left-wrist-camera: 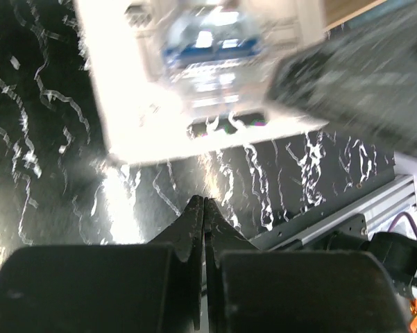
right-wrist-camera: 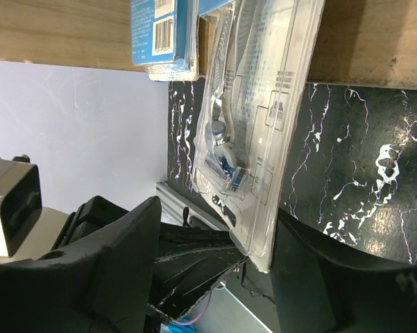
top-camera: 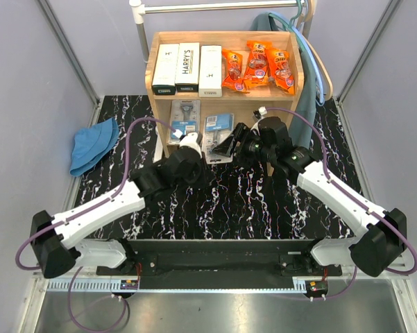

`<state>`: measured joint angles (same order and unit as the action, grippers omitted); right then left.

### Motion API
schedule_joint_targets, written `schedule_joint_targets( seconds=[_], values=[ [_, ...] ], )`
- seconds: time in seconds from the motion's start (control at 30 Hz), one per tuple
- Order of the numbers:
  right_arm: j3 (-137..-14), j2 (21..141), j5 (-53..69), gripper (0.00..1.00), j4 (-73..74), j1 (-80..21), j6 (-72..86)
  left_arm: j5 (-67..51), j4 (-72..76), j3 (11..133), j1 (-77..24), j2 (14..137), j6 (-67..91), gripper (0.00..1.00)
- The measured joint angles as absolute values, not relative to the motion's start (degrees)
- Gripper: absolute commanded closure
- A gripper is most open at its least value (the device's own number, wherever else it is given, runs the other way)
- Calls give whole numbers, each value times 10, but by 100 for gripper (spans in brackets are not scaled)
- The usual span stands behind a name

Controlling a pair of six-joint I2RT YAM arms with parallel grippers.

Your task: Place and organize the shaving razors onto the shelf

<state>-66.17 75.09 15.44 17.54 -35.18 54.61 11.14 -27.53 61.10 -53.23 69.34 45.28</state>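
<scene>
- Left pincer [left-wrist-camera: 203,208] hangs over the black marbled worktop [top-camera: 222,201] just in front of the shelf, tips clenched together on nothing
- Right pincer [right-wrist-camera: 218,222] stands released, jaws wide on either side of a clear blister card [right-wrist-camera: 257,125] without pinching it
- That card lies on the lower tier of the shelf [top-camera: 156,69], its near end poking past the tier's front edge
- The second blister card [top-camera: 185,119] sits just beside it, toward the shelf's left side
- On the upper tier, three white boxes [top-camera: 187,68] stand left and three orange pouches [top-camera: 257,66] right
- Judged step: release of what looks like the last pack
- Next move calls for drawing the right pincer straight back without dragging the card, then perhaps nudging it fully onto the tier
</scene>
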Motion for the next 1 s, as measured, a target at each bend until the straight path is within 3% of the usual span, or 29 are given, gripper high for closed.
schedule_joint_targets(
  seconds=[0.37,1.0],
  values=[
    [-663,751,154,28,182,-351,543,113,-221,630,-532,754,444,100],
    [-664,744,145,14,198,-343,535,178,-131,622,-532,756,466,100]
  ],
)
